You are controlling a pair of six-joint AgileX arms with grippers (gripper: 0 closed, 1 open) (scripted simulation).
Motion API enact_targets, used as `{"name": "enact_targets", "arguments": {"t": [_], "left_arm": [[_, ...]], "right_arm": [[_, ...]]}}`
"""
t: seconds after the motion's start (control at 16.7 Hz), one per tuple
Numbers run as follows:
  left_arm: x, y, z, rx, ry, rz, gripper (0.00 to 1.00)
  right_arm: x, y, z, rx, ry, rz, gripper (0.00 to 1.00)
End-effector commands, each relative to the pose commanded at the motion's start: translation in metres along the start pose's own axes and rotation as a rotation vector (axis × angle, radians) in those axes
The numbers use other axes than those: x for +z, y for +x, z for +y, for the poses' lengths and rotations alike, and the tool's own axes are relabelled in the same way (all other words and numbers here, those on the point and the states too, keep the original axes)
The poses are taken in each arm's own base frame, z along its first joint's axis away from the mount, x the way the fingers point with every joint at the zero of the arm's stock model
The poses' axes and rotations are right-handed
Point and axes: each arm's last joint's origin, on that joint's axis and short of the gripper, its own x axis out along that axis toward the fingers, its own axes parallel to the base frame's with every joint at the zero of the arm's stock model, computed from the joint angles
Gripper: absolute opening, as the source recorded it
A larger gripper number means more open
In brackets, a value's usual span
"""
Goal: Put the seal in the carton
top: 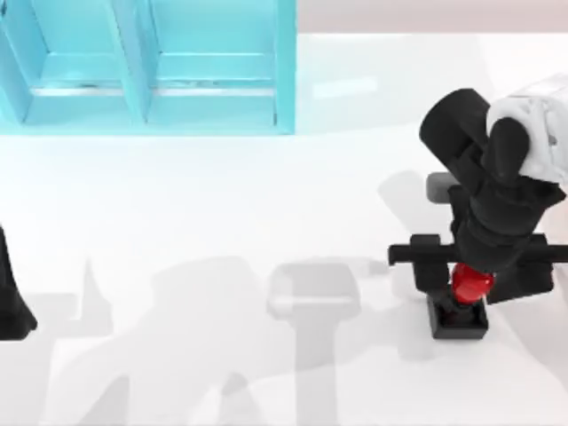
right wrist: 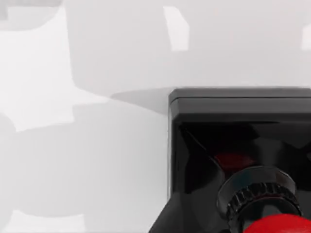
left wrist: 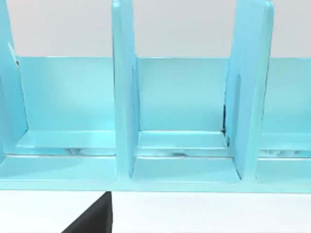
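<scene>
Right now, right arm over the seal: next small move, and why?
Probably shut the right pincer on the seal, then lift. The top view shows it low over the red knob, the black base on the table at the right. I can't tell whether it already grips. The carton, blue, sits far off at the top left. The left arm is parked at the left edge.

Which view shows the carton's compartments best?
Left wrist view: the carton faces the camera, its dividers and compartment floors plain. The top view catches its blue frame at the table's far left edge, cut off by the picture's edge.
</scene>
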Motion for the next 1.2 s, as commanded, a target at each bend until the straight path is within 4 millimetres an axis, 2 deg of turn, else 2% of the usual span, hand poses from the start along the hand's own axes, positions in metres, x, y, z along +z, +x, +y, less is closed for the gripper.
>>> {"name": "enact_targets", "arguments": {"t": [0.3,0.36,0.9,1.02,1.2], "left_arm": [[0.0,0.0,0.0,0.0,0.0,0.0,1.0],[0.0,0.0,0.0,0.0,0.0,0.0,1.0],[0.0,0.0,0.0,0.0,0.0,0.0,1.0],[0.0,0.0,0.0,0.0,0.0,0.0,1.0],[0.0,0.0,0.0,0.0,0.0,0.0,1.0]], "right_arm": [[0.0,0.0,0.0,0.0,0.0,0.0,0.02],[0.0,0.0,0.0,0.0,0.0,0.0,0.0],[0.0,-0.001,0.0,0.0,0.002,-0.001,0.0],[0.003,-0.011,0.002,0.001,-0.001,-0.004,0.0],[0.005,-0.043,0.003,-0.003,0.002,0.004,0.0]]}}
